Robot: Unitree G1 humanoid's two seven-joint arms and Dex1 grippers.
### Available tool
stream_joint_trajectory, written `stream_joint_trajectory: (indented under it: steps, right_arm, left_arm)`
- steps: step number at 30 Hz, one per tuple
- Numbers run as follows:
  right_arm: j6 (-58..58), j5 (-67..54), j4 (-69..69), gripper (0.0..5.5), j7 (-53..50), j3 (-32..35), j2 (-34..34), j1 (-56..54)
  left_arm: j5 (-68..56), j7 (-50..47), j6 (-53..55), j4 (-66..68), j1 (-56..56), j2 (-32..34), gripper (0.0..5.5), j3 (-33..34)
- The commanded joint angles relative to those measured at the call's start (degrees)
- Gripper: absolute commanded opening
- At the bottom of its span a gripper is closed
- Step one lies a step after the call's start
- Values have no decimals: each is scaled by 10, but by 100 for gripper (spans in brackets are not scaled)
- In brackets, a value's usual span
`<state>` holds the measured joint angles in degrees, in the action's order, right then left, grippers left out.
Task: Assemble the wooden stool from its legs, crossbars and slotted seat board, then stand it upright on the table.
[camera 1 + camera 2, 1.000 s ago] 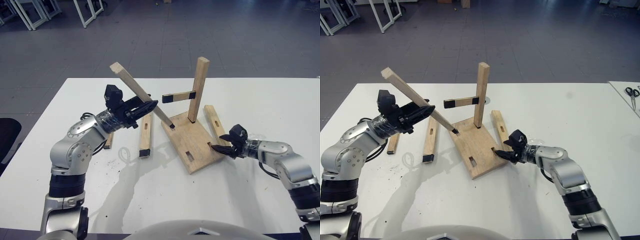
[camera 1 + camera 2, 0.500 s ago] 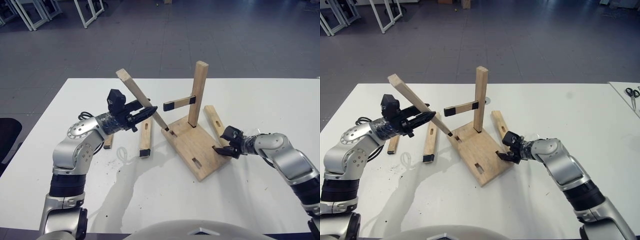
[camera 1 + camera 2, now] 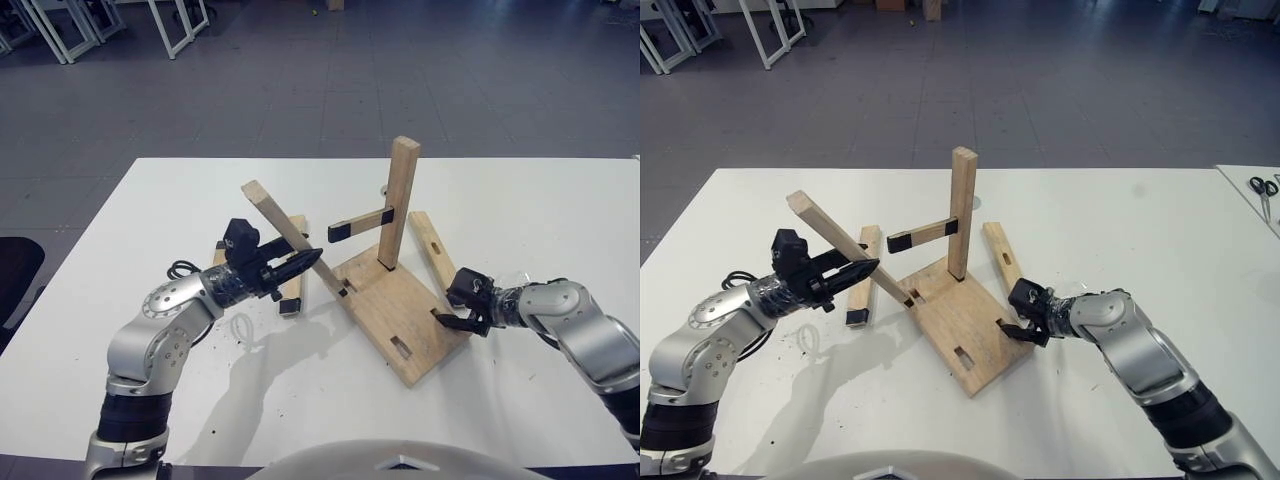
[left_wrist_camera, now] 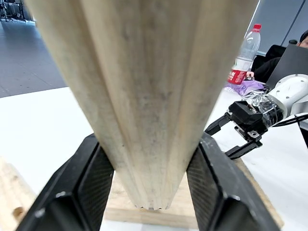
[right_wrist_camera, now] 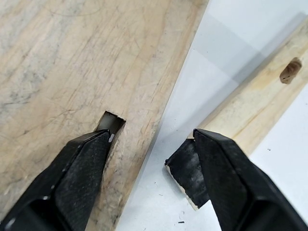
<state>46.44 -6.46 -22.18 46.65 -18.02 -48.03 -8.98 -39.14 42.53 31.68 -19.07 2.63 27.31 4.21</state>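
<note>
The slotted seat board [image 3: 398, 305] lies flat at the table's middle. One leg [image 3: 402, 190] stands upright in its far slot, with a black-tipped crossbar [image 3: 362, 222] sticking out to the left. My left gripper [image 3: 305, 264] is shut on a second leg [image 3: 268, 208], held tilted with its lower end at the board's left corner slot. Both fingers [image 4: 77, 192] press that leg's sides. My right gripper [image 3: 448, 306] is open at the board's right edge. One finger [image 5: 86, 163] is hooked into a slot [image 5: 111, 123], the other hangs over the table.
A loose leg [image 3: 430, 245] lies flat just right of the board, its black end [image 5: 185, 166] near my right gripper. Another loose leg [image 3: 862, 275] lies left of the board under my left arm. Scissors [image 3: 1265, 185] lie on a neighbouring table at the far right.
My left gripper has come lower and nearer, carrying the tilted leg down to the board's corner. The seat board has slid nearer and rightward together with my right gripper.
</note>
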Motion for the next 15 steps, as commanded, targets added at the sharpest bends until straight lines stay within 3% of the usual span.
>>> stream_joint_trajectory:
  steps: [1, 15]
  right_arm:
    - [8, 4, -1, 320, 1, -8, -4, 12]
    - [-11, 27, 1, 320, -10, -28, 2, 11]
  left_arm:
    - [-1, -8, 4, 12, 3, -18, 206, -9]
    - [69, 16, -18, 106, 37, 10, 205, -50]
